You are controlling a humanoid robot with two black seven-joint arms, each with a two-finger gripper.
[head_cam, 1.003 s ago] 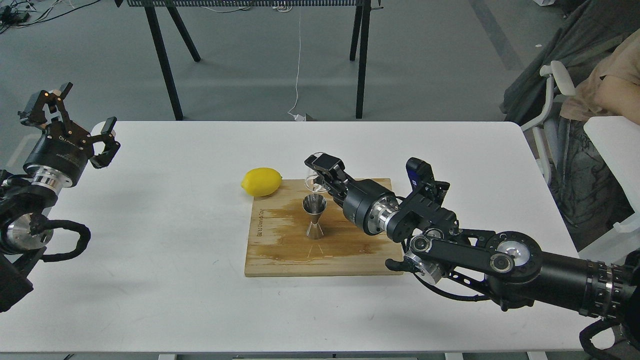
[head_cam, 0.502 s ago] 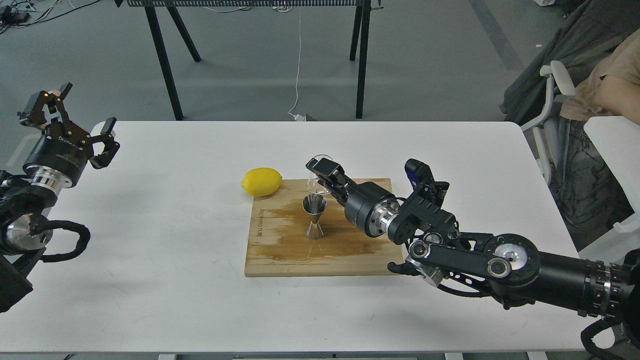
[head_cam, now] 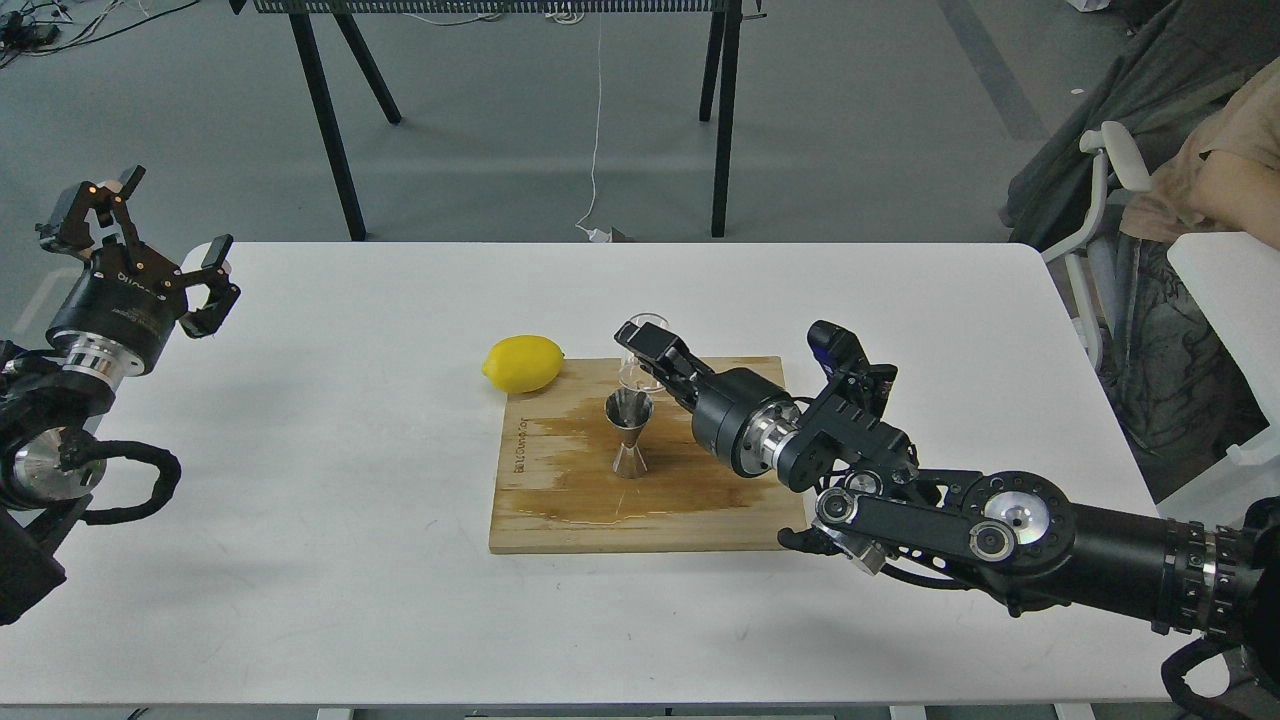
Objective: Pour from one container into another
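Yellow lemon [head_cam: 523, 363], shiny steel jigger [head_cam: 630, 435]

Over the last second we have rotated our right gripper [head_cam: 645, 352] back, and the clear cup [head_cam: 640, 352] clamped in it has stayed nearly upright over the steel jigger [head_cam: 630, 433], its rim uppermost. The cup now sits slightly further back from the jigger's mouth, above and just behind it. Our right forearm and elbow have dropped a little lower and shifted slightly toward the near edge of the table [head_cam: 300, 600].
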